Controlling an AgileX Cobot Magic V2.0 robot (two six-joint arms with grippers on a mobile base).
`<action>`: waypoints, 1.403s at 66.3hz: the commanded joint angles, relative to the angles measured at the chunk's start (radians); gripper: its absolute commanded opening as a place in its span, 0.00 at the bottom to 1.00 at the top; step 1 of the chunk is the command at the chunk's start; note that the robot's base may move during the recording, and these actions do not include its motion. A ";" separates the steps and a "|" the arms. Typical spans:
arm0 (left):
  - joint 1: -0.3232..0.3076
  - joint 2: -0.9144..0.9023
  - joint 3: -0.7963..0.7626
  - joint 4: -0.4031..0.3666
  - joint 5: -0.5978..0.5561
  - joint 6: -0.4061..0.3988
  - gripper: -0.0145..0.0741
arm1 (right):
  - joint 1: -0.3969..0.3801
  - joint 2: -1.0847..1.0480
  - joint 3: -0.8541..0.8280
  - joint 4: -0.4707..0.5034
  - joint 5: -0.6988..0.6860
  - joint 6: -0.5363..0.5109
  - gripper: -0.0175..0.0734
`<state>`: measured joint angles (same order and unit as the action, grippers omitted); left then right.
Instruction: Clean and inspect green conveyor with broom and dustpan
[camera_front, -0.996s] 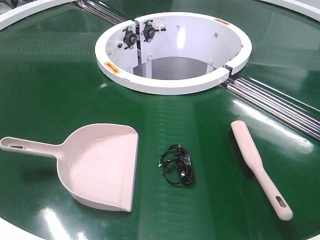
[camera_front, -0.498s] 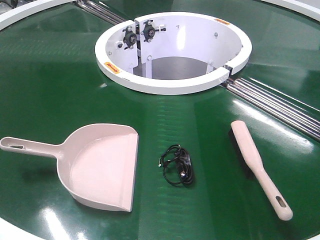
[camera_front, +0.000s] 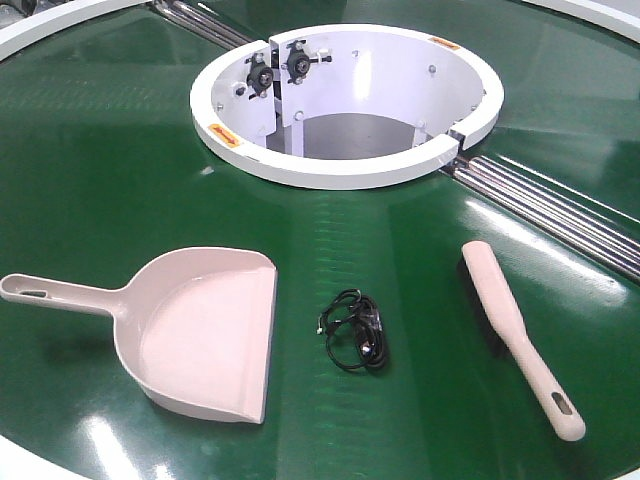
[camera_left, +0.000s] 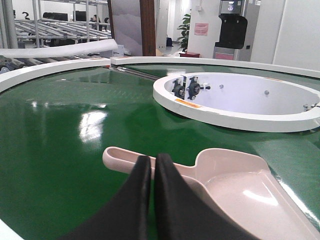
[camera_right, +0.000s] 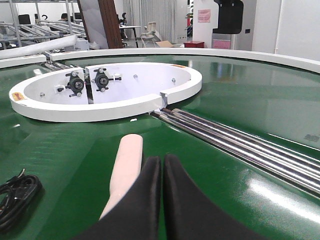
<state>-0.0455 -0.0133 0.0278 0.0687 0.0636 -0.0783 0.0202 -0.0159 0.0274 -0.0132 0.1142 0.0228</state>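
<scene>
The green conveyor (camera_front: 100, 170) fills the front view. The beige-pink dustpan (camera_front: 205, 335) lies on it at the left, handle pointing left. The beige broom (camera_front: 515, 335) lies at the right, bristles down, slotted handle end toward the front. Neither gripper shows in the front view. In the left wrist view my left gripper (camera_left: 152, 162) is shut and empty, just in front of the dustpan's (camera_left: 240, 190) handle. In the right wrist view my right gripper (camera_right: 161, 162) is shut and empty, beside the broom (camera_right: 125, 167), which lies to its left.
A small coiled black cable (camera_front: 355, 330) lies on the belt between dustpan and broom, also in the right wrist view (camera_right: 17, 197). The white ring-shaped hub (camera_front: 345, 100) stands behind. Metal rollers (camera_front: 560, 210) run from it to the right.
</scene>
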 joint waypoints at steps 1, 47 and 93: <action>-0.003 -0.014 0.029 0.000 -0.106 -0.001 0.16 | -0.003 -0.012 0.020 -0.003 -0.076 -0.011 0.18; -0.003 0.639 -0.628 0.051 0.393 0.056 0.16 | -0.003 -0.012 0.020 -0.003 -0.076 -0.011 0.18; -0.003 0.814 -0.628 0.025 0.496 0.053 0.49 | -0.003 -0.012 0.020 -0.003 -0.076 -0.011 0.18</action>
<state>-0.0455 0.8008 -0.5647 0.1005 0.6135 -0.0231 0.0202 -0.0159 0.0274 -0.0132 0.1142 0.0198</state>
